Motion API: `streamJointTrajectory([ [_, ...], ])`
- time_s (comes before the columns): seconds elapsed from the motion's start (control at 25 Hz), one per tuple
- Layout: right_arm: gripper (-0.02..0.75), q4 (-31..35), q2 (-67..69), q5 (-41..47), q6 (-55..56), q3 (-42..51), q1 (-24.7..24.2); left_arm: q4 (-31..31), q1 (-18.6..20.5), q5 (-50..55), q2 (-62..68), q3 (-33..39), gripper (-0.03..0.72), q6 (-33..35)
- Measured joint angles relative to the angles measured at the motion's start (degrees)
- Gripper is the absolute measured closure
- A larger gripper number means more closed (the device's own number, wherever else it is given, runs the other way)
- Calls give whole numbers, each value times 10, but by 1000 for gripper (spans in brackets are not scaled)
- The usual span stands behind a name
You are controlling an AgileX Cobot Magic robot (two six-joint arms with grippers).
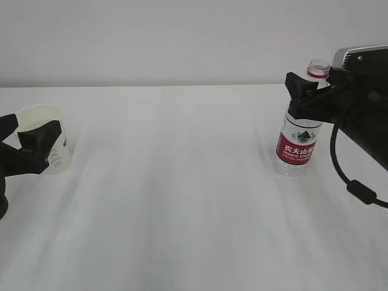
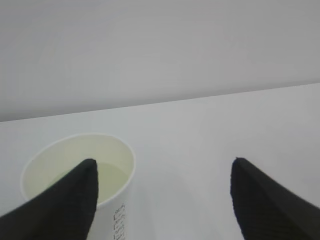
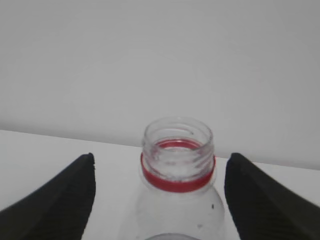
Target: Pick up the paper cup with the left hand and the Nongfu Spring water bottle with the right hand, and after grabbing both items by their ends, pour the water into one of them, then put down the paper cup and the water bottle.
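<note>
One paper cup (image 1: 43, 140) stands upright at the far left of the white table (image 1: 182, 200). It is small, white and tapered, with a rolled rim, dark printed lettering down its side and a cream lining. In the left wrist view clear water (image 2: 112, 180) stands well up inside it.

The left hand (image 1: 21, 136), matte black with wedge-shaped fingers, sits at the cup with its fingers spread. From the left wrist view one finger (image 2: 75, 195) overlaps the cup's near rim while the other stands well apart to the right, so the cup is off-centre rather than between them. Whether that finger actually touches the rim is hard to tell from these angles.

One Nongfu Spring water bottle (image 1: 297, 145) stands upright on the right side of the table. It is clear ribbed plastic with a red label bearing white characters and a green mountain logo, a red neck ring and an uncapped threaded mouth.

The right hand (image 1: 312, 97), also black, is level with the bottle's shoulder and neck, its fingers spread. In the right wrist view they flank the neck on both sides with visible gaps.

A black cable (image 1: 348, 176) loops down beneath the right arm. A plain pale wall (image 1: 182, 36) rises behind the table.
</note>
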Motion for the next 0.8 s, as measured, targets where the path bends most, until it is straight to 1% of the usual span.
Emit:
streamJointTrajectory([
  [0.32, 130, -4, -81, 46, 0, 21, 0, 0, 0, 5, 0, 0, 96, 0],
  [0.6, 130, -8, -159, 125, -13, 23, 0, 0, 0, 8, -9, 0, 96, 0],
  [0.8, 130, -8, -205, 192, -38, 25, 0, 0, 0, 46, -67, 0, 97, 0],
])
